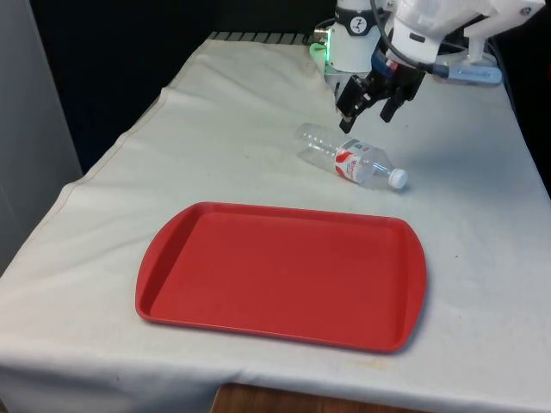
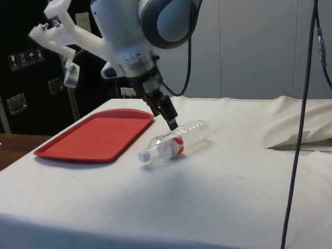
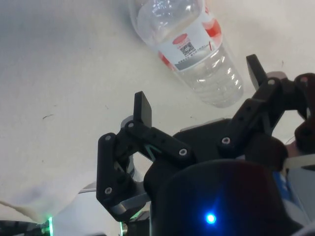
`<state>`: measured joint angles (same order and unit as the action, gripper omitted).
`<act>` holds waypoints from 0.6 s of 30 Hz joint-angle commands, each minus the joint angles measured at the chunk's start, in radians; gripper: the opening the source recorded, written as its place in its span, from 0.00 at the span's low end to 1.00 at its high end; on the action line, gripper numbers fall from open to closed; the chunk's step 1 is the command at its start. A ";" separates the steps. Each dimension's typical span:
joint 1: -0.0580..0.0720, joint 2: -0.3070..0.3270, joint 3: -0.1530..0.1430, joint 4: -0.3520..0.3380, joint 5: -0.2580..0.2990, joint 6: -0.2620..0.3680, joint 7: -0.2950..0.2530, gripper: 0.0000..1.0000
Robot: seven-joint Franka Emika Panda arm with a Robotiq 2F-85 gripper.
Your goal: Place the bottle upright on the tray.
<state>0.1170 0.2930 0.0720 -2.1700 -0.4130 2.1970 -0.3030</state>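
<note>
Bottle: clear plastic bottle [image 1: 354,160] with red label lies sideways on the counter [image 1: 241,146], right of centre.
Gripper: black gripper [image 1: 372,110] released, poised above it to grasp.
Tray: red plastic tray [image 1: 172,284] waits empty, lower centre.

No readable text on the bottle's [image 3: 189,46] red-and-white label (just a QR-like square).
</note>
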 commanded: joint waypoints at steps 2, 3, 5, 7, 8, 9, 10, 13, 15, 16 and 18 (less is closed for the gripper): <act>0.001 0.005 0.000 0.004 -0.001 -0.002 0.001 1.00; 0.006 0.015 -0.001 0.016 -0.010 -0.015 0.009 1.00; 0.008 0.026 -0.001 0.024 -0.009 -0.021 0.009 1.00; 0.008 0.035 0.001 0.033 -0.008 -0.026 0.009 1.00; 0.008 0.040 0.001 0.037 -0.008 -0.028 0.008 1.00; 0.008 0.050 0.002 0.044 -0.008 -0.031 0.008 1.00; 0.008 0.055 0.002 0.048 -0.007 -0.032 0.007 1.00; 0.009 0.065 0.003 0.055 -0.007 -0.036 0.007 1.00; 0.009 0.073 0.005 0.062 -0.006 -0.041 0.007 1.00; 0.009 0.081 0.007 0.068 -0.006 -0.045 0.007 1.00; 0.009 0.089 0.008 0.073 -0.005 -0.049 0.006 1.00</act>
<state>0.1230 0.3770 0.0810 -2.1020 -0.4160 2.1560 -0.3000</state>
